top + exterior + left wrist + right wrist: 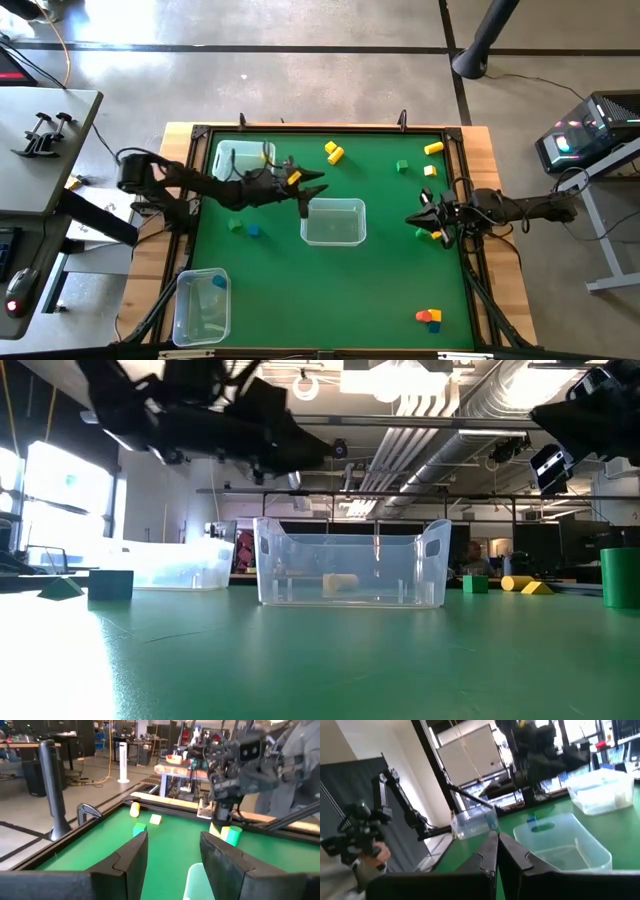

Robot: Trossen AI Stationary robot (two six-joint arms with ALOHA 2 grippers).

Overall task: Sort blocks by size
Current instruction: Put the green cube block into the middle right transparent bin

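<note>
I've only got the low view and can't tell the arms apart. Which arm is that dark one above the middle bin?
Observer: The left one. The high view shows the left gripper over the middle bin's rim.
Operator: Is it carrying a block?
Observer: No. In the left wrist view its fingers stand apart with no block between them.
Operator: Where's the right gripper?
Observer: The right gripper is shut, right of the bin, beside a green block and a yellow block.
</note>
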